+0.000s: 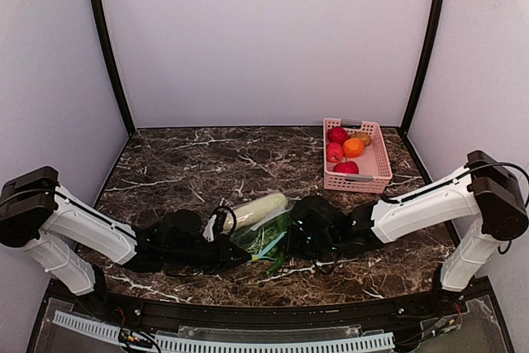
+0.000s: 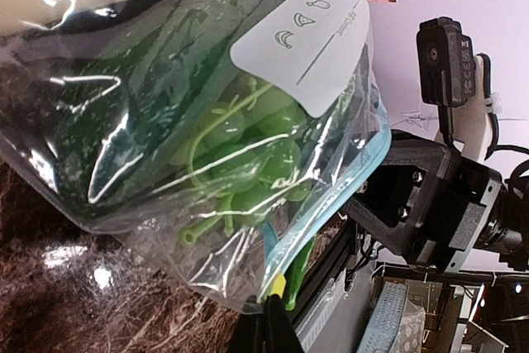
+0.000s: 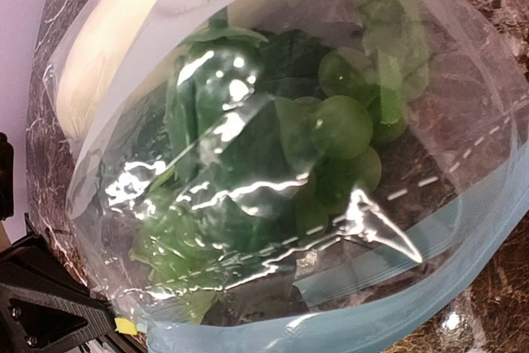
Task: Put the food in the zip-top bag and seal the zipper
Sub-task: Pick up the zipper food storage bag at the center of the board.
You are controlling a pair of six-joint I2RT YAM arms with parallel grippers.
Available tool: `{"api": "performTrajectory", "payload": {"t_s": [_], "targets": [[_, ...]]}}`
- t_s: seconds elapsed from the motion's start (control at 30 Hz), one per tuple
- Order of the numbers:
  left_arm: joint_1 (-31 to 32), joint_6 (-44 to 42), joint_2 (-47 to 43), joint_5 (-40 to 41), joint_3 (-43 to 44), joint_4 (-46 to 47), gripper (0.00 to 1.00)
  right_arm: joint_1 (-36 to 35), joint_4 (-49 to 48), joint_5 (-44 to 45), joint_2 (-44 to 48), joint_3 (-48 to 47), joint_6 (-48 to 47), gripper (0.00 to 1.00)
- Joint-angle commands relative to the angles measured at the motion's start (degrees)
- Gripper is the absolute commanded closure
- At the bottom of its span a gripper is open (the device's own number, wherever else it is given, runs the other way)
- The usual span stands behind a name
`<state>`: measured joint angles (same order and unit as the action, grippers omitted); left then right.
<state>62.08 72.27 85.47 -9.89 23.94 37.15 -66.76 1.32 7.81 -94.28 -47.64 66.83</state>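
Guessing grapes (image 3: pixel 343 126) crowding the zipper (image 2: pixel 364 173) could jam the seal, left gripper (image 2: pixel 277 328) clamped on its end, right gripper (image 1: pixel 291 233) can't tell.

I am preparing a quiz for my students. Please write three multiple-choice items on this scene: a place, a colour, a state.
1. Where on the table stands the pink basket? A) back right B) front left C) centre
2. What colour is the zipper? A) red B) teal-blue C) yellow
3. In which state is the zip-top bag? A) empty B) filled C) folded flat
1 A: the top view shows it near the right rear corner. 2 B: the strip along the mouth is light teal-blue. 3 B: green grapes and a pale gourd show through its clear wall.
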Motion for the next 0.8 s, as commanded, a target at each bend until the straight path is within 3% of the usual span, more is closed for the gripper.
{"api": "performTrajectory", "payload": {"t_s": [0.0,0.5,0.77], "targets": [[0.63,-0.1,-3.21,-0.27,-0.57,0.55,0.99,0.86,3.85,4.12,0.75,-0.45,3.41,1.0],[1.17,-0.99,-7.14,-0.51,-1.97,-4.52,0.99,5.42,0.02,1.56,-0.71,-1.92,6.0,1.0],[1.33,0.59,-7.96,2.2,-1.86,-0.44,0.99,5.44,-1.1,-3.01,0.16,-0.41,3.86,0.8]]}}
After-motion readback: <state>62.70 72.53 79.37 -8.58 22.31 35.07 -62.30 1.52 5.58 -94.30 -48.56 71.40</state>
